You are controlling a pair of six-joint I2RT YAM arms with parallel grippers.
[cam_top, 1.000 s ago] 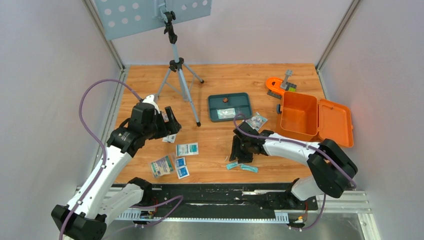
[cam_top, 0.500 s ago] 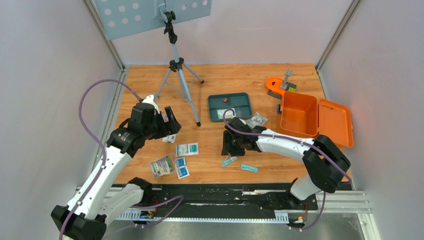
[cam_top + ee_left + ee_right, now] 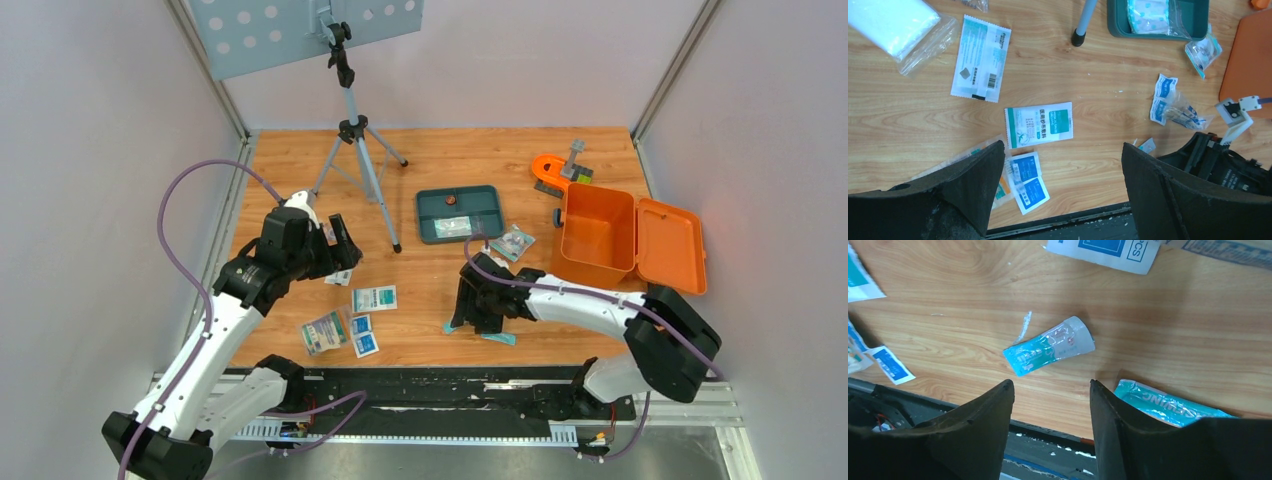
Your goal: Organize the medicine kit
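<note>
The open orange medicine box stands at the right, its lid laid flat. A teal tray holds a clear packet. My right gripper is open and empty, low over the table; a small teal sachet lies just ahead of its fingertips and a larger teal sachet beside its right finger. My left gripper is open and empty, held above the table. Below it lie a white-and-teal packet, two blue packets and a long white packet.
A tripod stands left of the tray. An orange tool lies behind the box. Clear bags of small packets lie between tray and box. A bagged item lies near the front edge, by the black rail.
My right gripper swung left, then came back right and toward the near edge, staying open over the small teal sachet. The left arm has not moved.
</note>
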